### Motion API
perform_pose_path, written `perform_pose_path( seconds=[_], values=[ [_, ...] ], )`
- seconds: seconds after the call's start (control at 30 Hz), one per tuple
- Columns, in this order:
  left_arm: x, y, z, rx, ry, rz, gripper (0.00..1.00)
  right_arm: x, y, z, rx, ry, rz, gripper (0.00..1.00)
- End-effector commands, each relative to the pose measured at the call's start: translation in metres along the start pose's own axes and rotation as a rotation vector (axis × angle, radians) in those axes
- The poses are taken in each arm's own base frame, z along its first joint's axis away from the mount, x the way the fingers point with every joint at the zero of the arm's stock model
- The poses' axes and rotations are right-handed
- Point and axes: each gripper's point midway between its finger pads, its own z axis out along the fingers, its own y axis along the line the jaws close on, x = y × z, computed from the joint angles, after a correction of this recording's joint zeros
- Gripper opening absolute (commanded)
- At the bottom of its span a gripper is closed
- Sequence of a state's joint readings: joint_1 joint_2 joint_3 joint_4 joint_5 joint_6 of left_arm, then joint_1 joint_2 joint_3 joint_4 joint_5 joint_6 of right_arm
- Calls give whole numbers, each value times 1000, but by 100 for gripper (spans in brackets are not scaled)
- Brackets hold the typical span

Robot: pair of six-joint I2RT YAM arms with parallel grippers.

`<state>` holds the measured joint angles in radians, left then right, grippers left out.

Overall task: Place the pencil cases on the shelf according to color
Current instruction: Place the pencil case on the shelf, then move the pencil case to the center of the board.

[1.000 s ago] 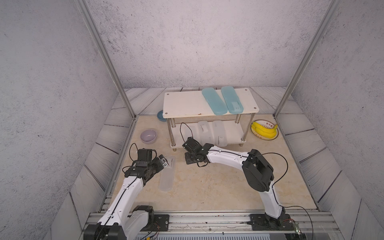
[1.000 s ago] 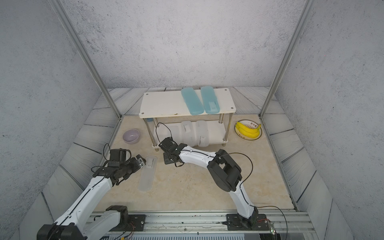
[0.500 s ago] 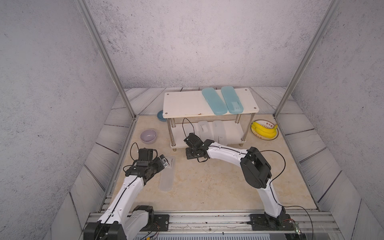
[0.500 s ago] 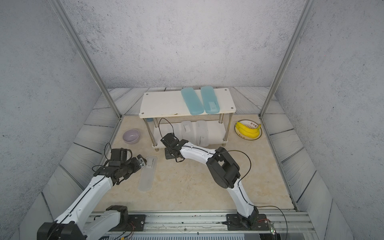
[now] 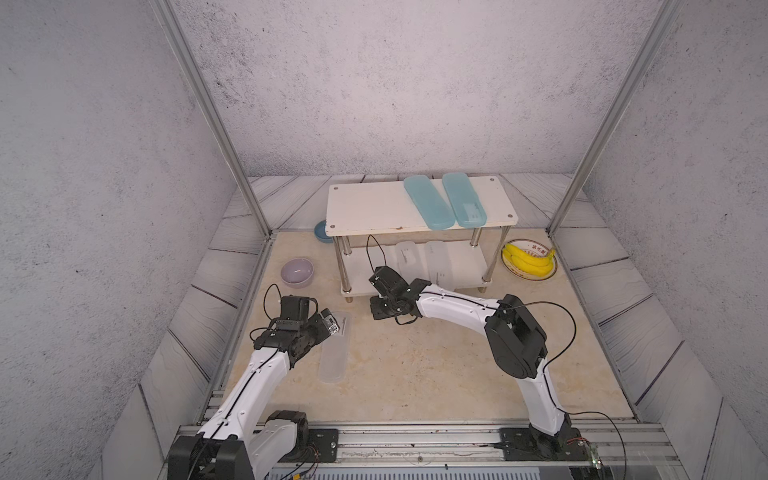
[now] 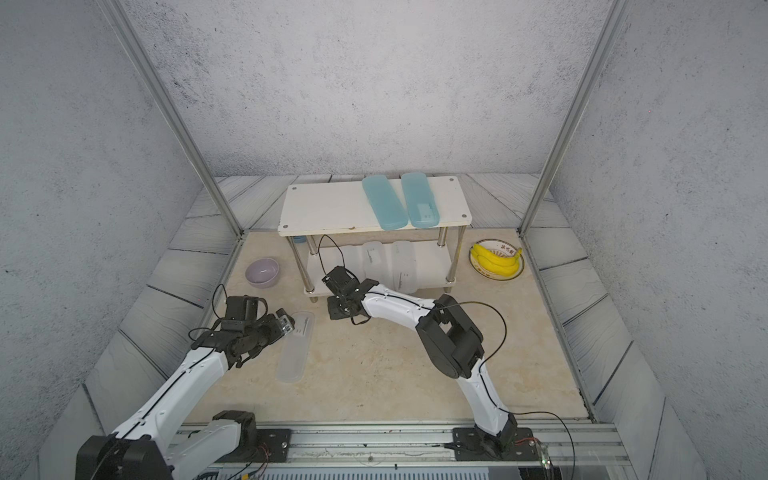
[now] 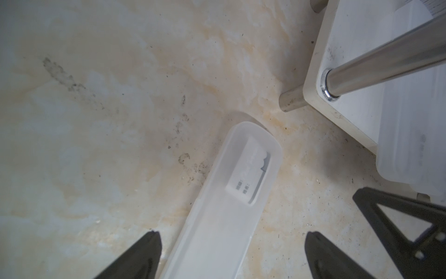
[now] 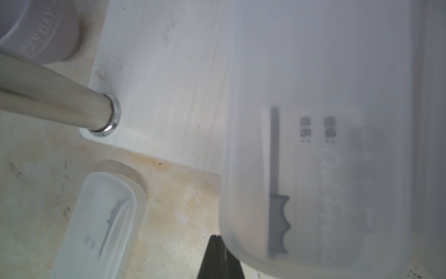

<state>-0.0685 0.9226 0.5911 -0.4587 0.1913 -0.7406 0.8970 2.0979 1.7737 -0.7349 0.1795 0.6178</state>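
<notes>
one frosted white case (image 5: 336, 348) lies flat on the floor, in front of the shelf (image 5: 374, 208), and the left gripper (image 7: 233, 235) hovers over it with its fingers spread wide on either side. it looks light, stiff and slick, so a pinch across the narrow width near the middle seems safest. the right gripper (image 5: 380, 282) sits at the lower board against a shelved case (image 8: 325, 145); i cannot tell whether its fingers are spread or pinching.

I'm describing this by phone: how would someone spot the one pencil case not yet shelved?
Find the white two-tier shelf. On the beige tabletop before it, by the left arm, lies a frosted white pencil case. The other frosted cases sit on the lower board.
</notes>
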Motion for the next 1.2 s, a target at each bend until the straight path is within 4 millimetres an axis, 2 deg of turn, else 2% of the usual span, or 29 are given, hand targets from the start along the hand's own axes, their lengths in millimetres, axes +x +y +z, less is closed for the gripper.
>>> perform_pose_path(
  seconds=[0.0,0.13,0.37,0.47,0.57,0.67,0.8,0.97,1.17],
  values=[
    [-3,2,1,-4,-16,8,99,-5,-2,-22,-1,-50,2,92],
    [-4,0,3,0,-10,4,99,1,-6,-26,15,-50,-10,85],
    [-2,1,8,-2,5,-1,99,20,-12,-41,32,-66,-68,66],
    [1,1,10,1,20,-8,99,31,-15,-40,38,-50,-82,54],
    [1,0,10,3,25,-7,99,41,-14,-39,25,-44,-94,35],
    [0,1,9,-11,21,12,99,51,0,-32,-47,-37,-79,16],
    [-1,1,7,-23,25,20,99,53,20,-12,-118,-39,-13,2],
    [2,3,6,-21,24,19,98,36,39,7,-143,-59,-7,0],
    [-3,5,2,-56,10,55,99,19,46,21,-143,-71,22,0]
  ],
)
